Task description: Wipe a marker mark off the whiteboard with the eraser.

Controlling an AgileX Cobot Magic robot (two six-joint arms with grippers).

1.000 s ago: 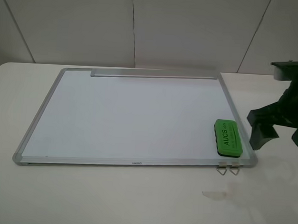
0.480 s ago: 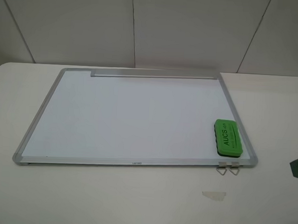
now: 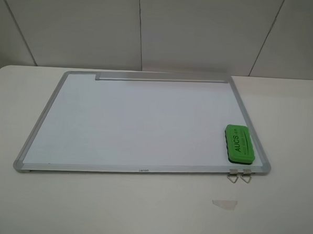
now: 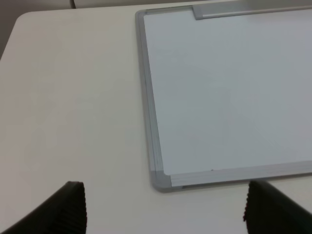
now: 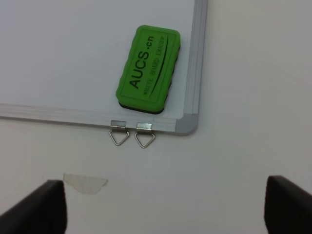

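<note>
A white table (image 3: 141, 210) fills the lower scene, its surface plain and matte. On it, toward five o'clock in the overhead view, lies a small translucent scrap like a piece of tape (image 3: 224, 204), flat on the tabletop. Behind, at twelve o'clock, stands a pale panelled wall (image 3: 203, 30) with thin dark seams.

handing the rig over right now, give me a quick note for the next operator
Left gripper: open, empty, near the whiteboard's front left corner.
Right gripper: open, empty, above the table in front of the eraser.
Eraser lies flat on the board's front right corner, by the two metal clips.
No marker mark visible; the board looks clean.
Left: confirm the wipe is finished.
</note>
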